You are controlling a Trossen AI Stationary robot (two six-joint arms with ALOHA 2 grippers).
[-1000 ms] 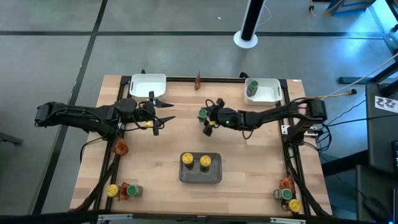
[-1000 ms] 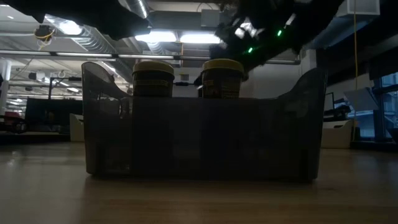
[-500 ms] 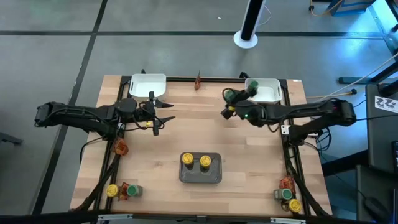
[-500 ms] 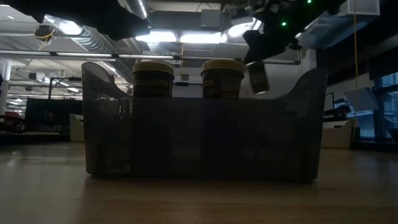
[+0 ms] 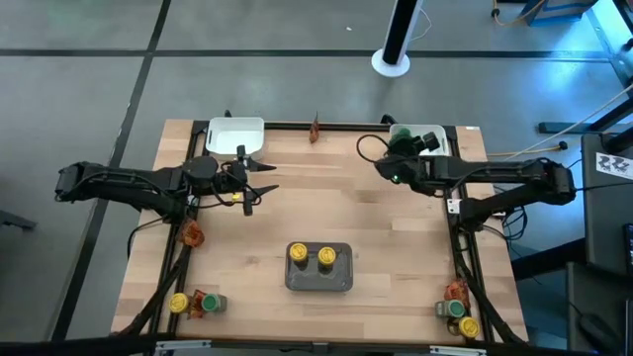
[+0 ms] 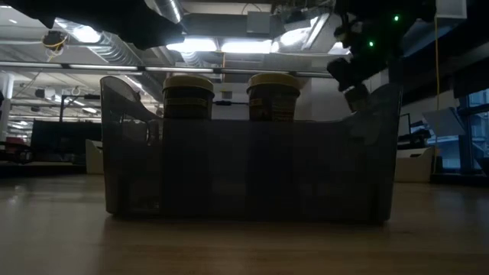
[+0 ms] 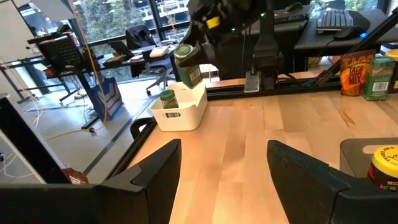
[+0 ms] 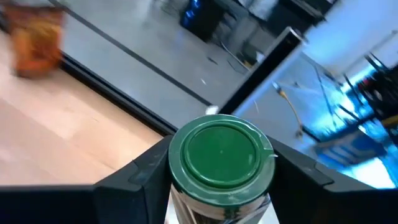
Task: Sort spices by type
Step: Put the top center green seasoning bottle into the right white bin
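Observation:
My right gripper [image 5: 401,158] is shut on a green-lidded spice jar [image 7: 186,62]. It holds the jar in the air over the white tray [image 5: 431,145] at the far right. Another green-lidded jar [image 7: 168,99] stands inside that tray. Two yellow-lidded jars [image 5: 297,254] [image 5: 326,257] stand in the grey tray [image 5: 319,280] near the table's middle. My left gripper [image 5: 255,188] waits open at the left, above the table, with nothing between its fingers. My right gripper pinches the jar between its two fingers [image 8: 140,177], one on each side of the body just below the green lid [image 8: 221,152]. The lid faces back toward the wrist. The jar is lifted clear and hangs tilted above the white tray's near-left corner.
A second white tray [image 5: 235,135] sits at the far left. An orange packet [image 5: 315,129] leans at the far edge. More jars and packets lie at the near left corner [image 5: 193,303], the near right corner [image 5: 457,309] and the left edge [image 5: 191,233].
My right gripper has carried the green-lidded jar up from the table's middle toward the far right, until it came over the white tray. As it went, it tipped from pointing steeply down to pointing nearly level. The jar stayed in its hold.

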